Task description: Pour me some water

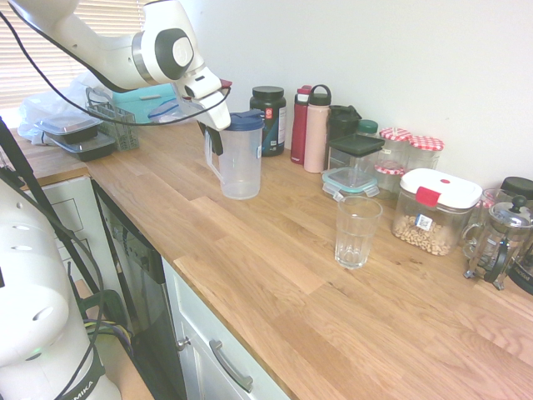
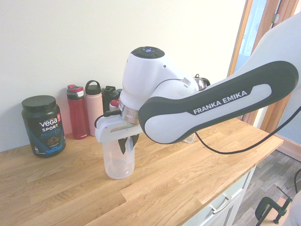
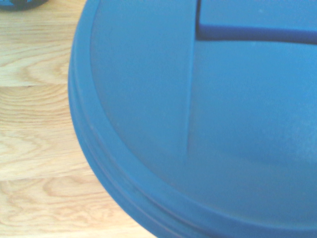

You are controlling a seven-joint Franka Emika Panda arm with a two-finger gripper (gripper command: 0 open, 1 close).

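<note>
Just below the pincer (image 2: 129, 147), the tall translucent plastic pitcher with a blue lid (image 1: 241, 167) stands upright on the pale wooden worktop (image 1: 275, 292). The pincer is drawn in, its fingers down at the pitcher's loop handle (image 1: 213, 163), and I judge that it has hold of it. That grip suits pouring, since the handle gives a narrow thing to pinch and leaves the lid free (whether the spout is open, I cannot tell).

Well apart from the pincer stands the clear ribbed drinking glass (image 1: 357, 233), upright and seemingly empty, with bare worktop around it; it is the likely target. How much water the pitcher holds I cannot make out. Beyond the glass from the pincer is a clear square tub with a white lid and red clasp (image 1: 435, 212), partly filled with beige pieces (perhaps nuts). Nearer the pincer, behind the pitcher, stands a black round protein tub (image 1: 268, 121).
</note>
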